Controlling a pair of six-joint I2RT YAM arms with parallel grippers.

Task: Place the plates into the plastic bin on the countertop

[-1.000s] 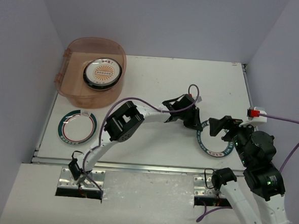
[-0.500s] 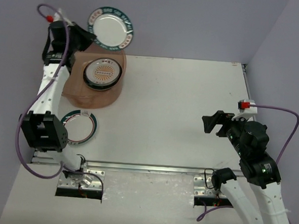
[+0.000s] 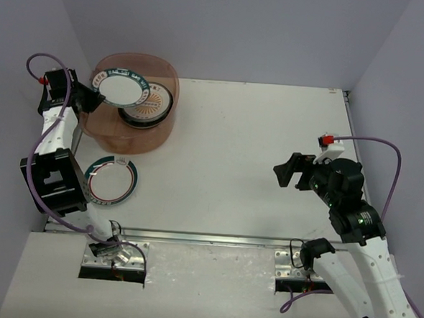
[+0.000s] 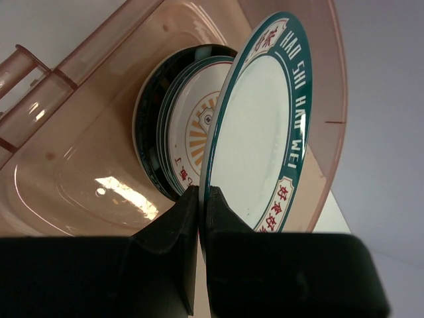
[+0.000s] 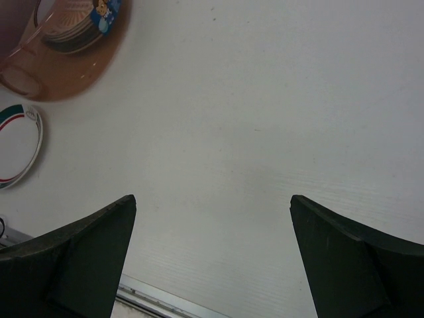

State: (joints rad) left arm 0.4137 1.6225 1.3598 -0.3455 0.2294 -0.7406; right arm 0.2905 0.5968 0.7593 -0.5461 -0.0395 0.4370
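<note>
My left gripper (image 3: pixel 92 97) is shut on the rim of a white plate with a teal rim and red characters (image 3: pixel 121 88). It holds the plate tilted over the pinkish plastic bin (image 3: pixel 120 135). In the left wrist view the fingers (image 4: pixel 179 225) pinch the plate's (image 4: pixel 265 132) lower edge in front of a stack of plates (image 4: pixel 192 132) inside the bin (image 4: pixel 66 165). The stack's top plate has an orange sunburst (image 3: pixel 154 103). Another teal-and-red-rimmed plate (image 3: pixel 110 180) lies on the countertop (image 3: pixel 234 146) in front of the bin. My right gripper (image 3: pixel 287 171) is open and empty above the table's right side.
The right wrist view shows the open gripper (image 5: pixel 212 205) over bare white table, with the bin (image 5: pixel 59 73) and the lying plate (image 5: pixel 16 146) at the far left. A metal rail (image 3: pixel 193 237) runs along the front edge. Purple walls enclose the table.
My left gripper took the teal-rimmed plate from the table's right side, swung it high behind the bin, and has now lowered it over the bin. The right arm came down a little and shifted slightly left.
</note>
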